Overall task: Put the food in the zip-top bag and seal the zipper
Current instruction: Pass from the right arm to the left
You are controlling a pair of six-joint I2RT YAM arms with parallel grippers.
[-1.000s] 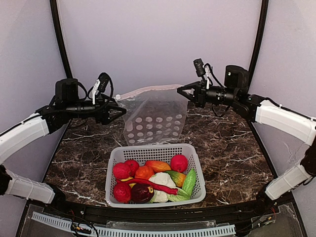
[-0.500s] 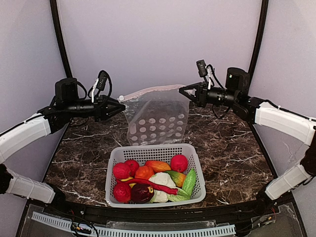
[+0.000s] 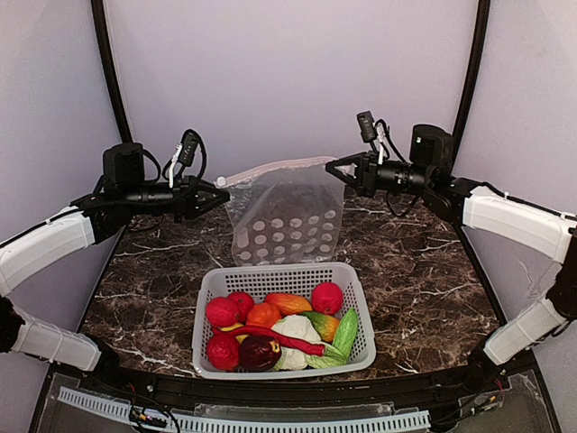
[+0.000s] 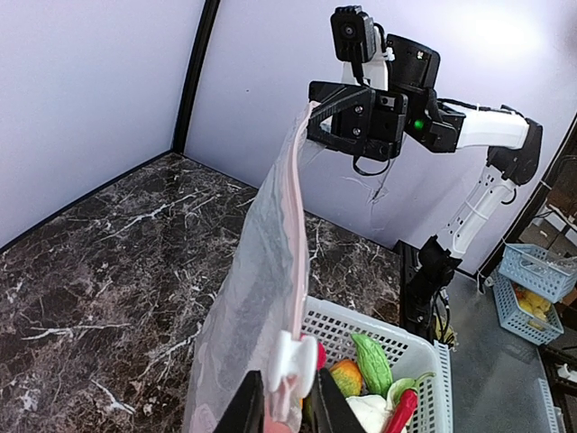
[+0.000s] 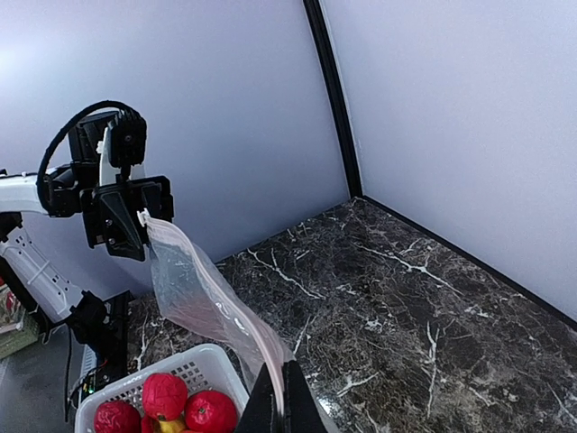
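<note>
Holds the zip-top bag (image 3: 287, 221) upright on the far side of the basket (image 3: 209, 298), clenched at both ends of the zipper (image 3: 279, 167) by left gripper (image 3: 223, 186) and right gripper (image 3: 330, 165). Pulled tauter than a second ago (mouth apparently shut). Leaves the food (image 3: 279, 329) in the basket, nothing loaded.

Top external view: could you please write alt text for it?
The left tool and right tool hold the clear zip-top bag upright by its zipper ends over the marble table. A white basket of toy food stands nearer.

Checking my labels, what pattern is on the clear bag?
White round dots in rows on the zip-top bag, clearest in the top external view.
</note>
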